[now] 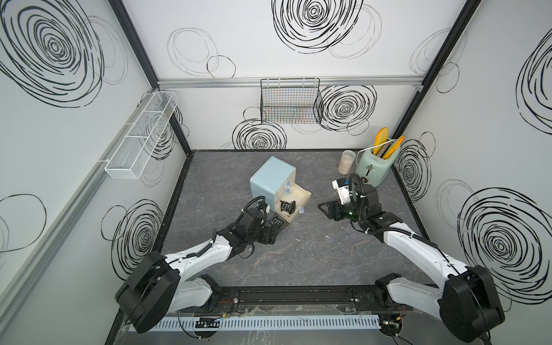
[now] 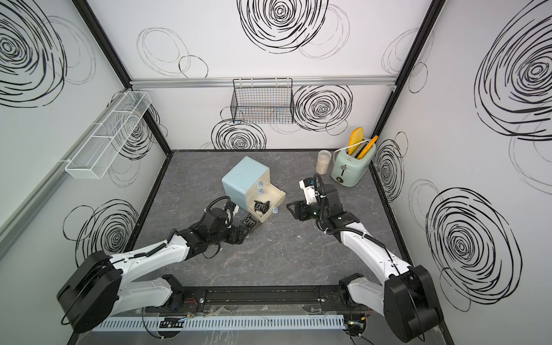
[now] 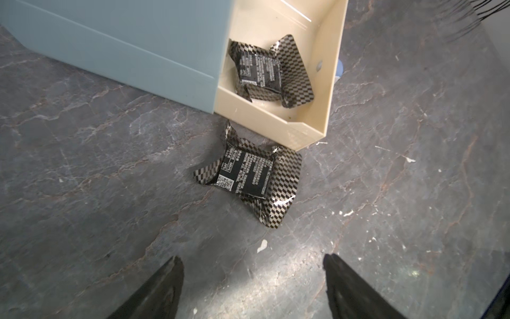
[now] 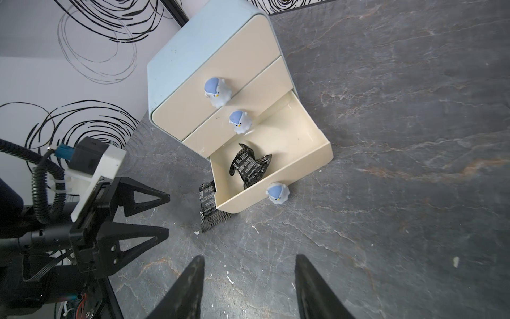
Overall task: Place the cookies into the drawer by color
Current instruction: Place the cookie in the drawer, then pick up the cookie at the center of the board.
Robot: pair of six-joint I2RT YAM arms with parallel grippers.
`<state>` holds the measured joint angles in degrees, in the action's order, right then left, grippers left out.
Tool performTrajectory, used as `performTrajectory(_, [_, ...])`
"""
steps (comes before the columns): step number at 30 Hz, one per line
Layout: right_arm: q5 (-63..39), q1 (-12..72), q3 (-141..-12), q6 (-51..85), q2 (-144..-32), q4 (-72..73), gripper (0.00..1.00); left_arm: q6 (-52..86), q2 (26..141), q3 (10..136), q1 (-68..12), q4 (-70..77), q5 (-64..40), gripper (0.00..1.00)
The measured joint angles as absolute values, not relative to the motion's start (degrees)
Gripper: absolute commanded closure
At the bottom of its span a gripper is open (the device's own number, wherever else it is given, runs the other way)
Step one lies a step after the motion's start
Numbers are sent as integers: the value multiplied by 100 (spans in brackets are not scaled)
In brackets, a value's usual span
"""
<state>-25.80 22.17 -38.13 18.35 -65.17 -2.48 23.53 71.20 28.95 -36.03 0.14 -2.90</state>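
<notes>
Glossy crinkled foil cookie packets (image 3: 248,176), smooth plastic drawer (image 3: 325,91), matt veined stone-look tabletop (image 3: 82,193)

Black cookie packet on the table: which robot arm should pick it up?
Probably left. The left jaws are open and point straight at the packet lying beside the open drawer; the right jaws sit across the drawer, farther away.

I get bright, even overhead light; soft shadows; glare on the dark grey marbled tabletop (image 3: 278,262); both top views bow at the edges; wrist views slightly soft.
</notes>
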Motion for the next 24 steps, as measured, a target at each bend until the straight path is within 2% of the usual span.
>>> performTrajectory(8, [-2523,2202,-3358,1970,-6348,-128,45,1728,8009,3413,-3708,16,-56,11])
performTrajectory(24, [-2550,2198,-3245,2106,-6348,-73,47,1175,9231,4244,-3712,106,137,32])
